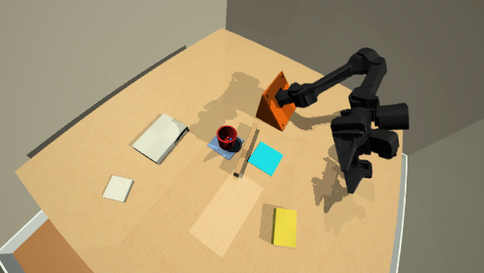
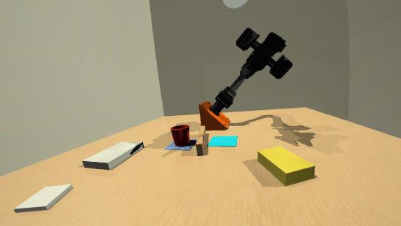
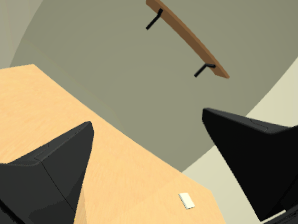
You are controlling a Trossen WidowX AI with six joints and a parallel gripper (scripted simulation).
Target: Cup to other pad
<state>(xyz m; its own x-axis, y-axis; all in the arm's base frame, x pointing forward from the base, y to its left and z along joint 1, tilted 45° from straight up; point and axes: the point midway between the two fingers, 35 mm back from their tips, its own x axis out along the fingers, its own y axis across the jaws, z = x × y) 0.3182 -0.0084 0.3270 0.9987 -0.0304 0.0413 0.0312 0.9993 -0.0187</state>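
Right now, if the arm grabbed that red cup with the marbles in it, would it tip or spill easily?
Probably somewhat. The red tapered cup stands upright on the blue pad, open-topped, so tilting it could let the small marbles roll out. Its walls look rigid, so the wide-open fingers likely wouldn't crush it.

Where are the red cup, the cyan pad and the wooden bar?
red cup (image 1: 227, 134), top view, on its rim
cyan pad (image 1: 265, 158), top view, its middle
wooden bar (image 1: 247, 150), top view, mid-length

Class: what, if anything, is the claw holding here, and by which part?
Nothing. The claw is open and empty, raised away from the red cup on its blue pad.
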